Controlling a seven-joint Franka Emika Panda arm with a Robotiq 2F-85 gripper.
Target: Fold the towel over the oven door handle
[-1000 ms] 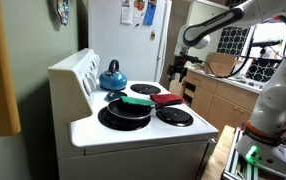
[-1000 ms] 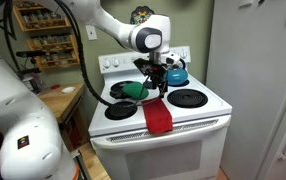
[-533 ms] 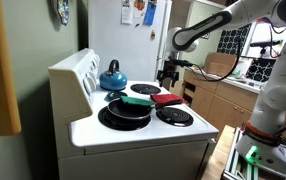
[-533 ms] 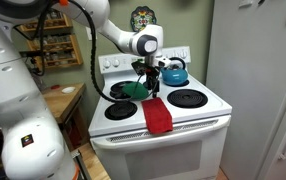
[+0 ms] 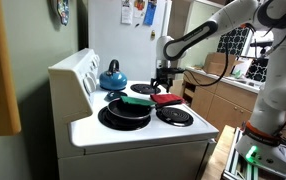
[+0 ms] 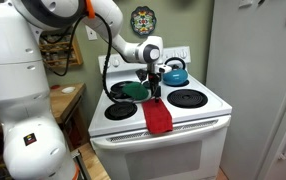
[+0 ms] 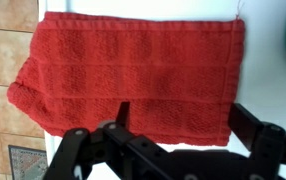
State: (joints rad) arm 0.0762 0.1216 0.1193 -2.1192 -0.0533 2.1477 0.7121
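Bent arm points tool downward, jaws wide apart

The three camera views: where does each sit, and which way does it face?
In an exterior view the camera stands off the stove's corner, looking across it to the fridge; the arm reaches in.
In an exterior view it faces the stove front; the arm looms near.
Wrist view: on the arm, looking down at the towel; open end effector at the bottom.
Both exterior views share towel and kettle.

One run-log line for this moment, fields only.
phase: pre-grasp | gripper: open, over towel | towel: flat at stove front edge, ungrasped
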